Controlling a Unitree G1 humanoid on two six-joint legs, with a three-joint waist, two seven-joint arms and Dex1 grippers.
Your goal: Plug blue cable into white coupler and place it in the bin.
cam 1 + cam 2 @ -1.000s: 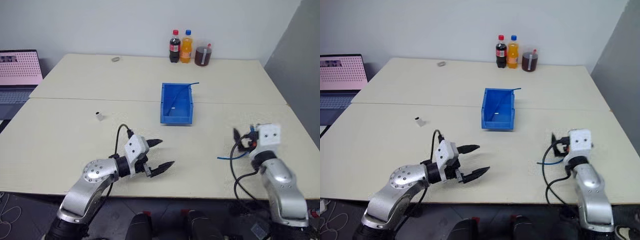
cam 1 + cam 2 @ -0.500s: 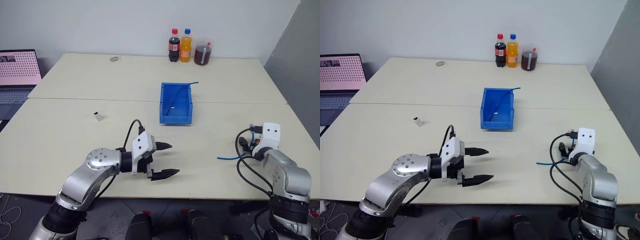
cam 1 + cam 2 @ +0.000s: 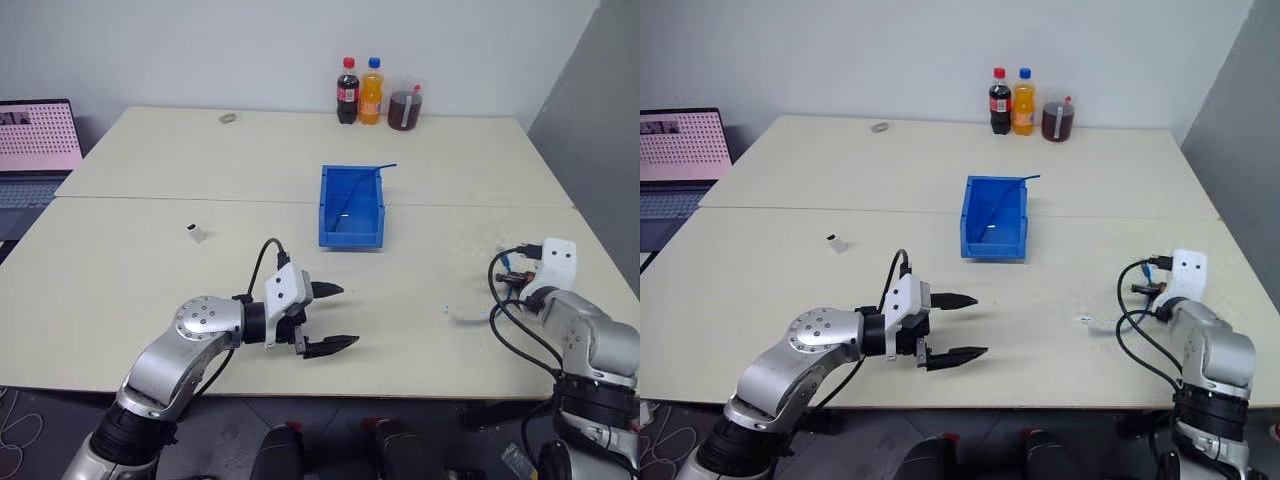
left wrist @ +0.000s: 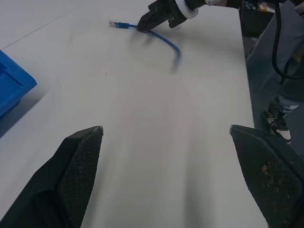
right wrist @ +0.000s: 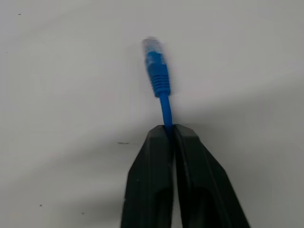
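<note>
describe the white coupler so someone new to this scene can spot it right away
On the near half of the cream table, look left of the blue bin, toward the laptop side. The white coupler is the tiny white block lying alone there; the other small object, far back, is grey and flat.

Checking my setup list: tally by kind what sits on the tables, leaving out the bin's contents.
Plastic soda bottles, one dark, one orange: 2
Clear jar of dark liquid: 1
Bright blue open-top plastic bin: 1
Thin light-blue cable, pinched in the right gripper: 1
Tiny white boxy coupler: 1
Small grey flat object: 1
Total: 7
</note>
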